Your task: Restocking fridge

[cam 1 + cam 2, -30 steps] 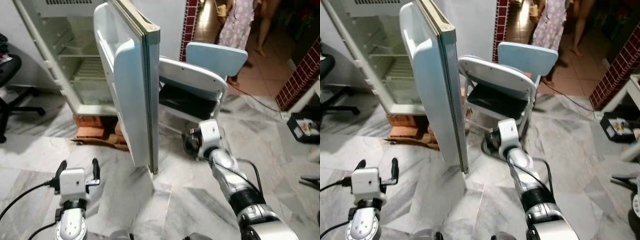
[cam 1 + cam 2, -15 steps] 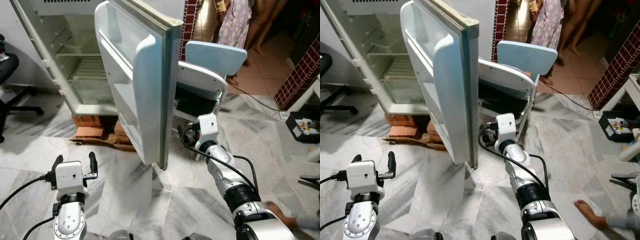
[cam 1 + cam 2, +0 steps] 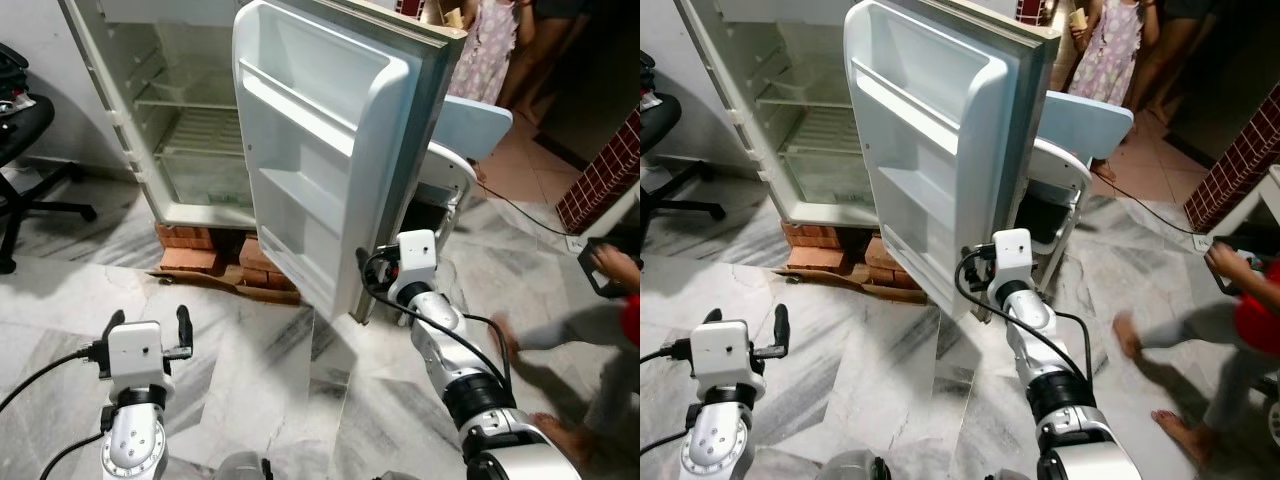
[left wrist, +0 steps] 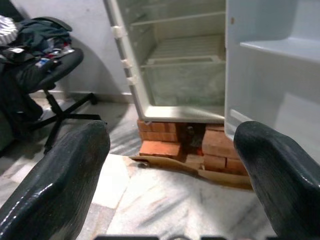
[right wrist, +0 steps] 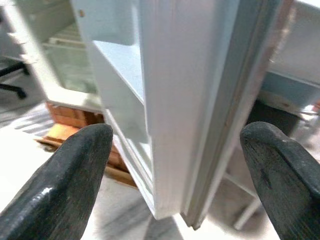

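Observation:
The white fridge (image 3: 180,130) stands open at the back left on bricks, its shelves bare. Its door (image 3: 320,170) is swung wide, the empty inner racks facing me. My right gripper (image 5: 175,145) is open at the door's lower outer corner, with the door's edge between its spread fingers (image 5: 75,170). In the eye views that wrist (image 3: 415,252) sits just right of the door's bottom corner. My left gripper (image 3: 148,322) is open low over the marble floor at the left, holding nothing and pointing at the fridge (image 4: 185,75).
A blue and white folding chair (image 3: 475,125) stands right behind the door. A black office chair (image 3: 25,130) is at the far left. Bricks (image 3: 190,260) and cardboard lie under the fridge. A person (image 3: 600,320) crouches at the right; others stand at the back (image 3: 495,50).
The fridge door has swung further open, and my right gripper is now at its lower edge. A person has come into view at the right. The camera has shifted.

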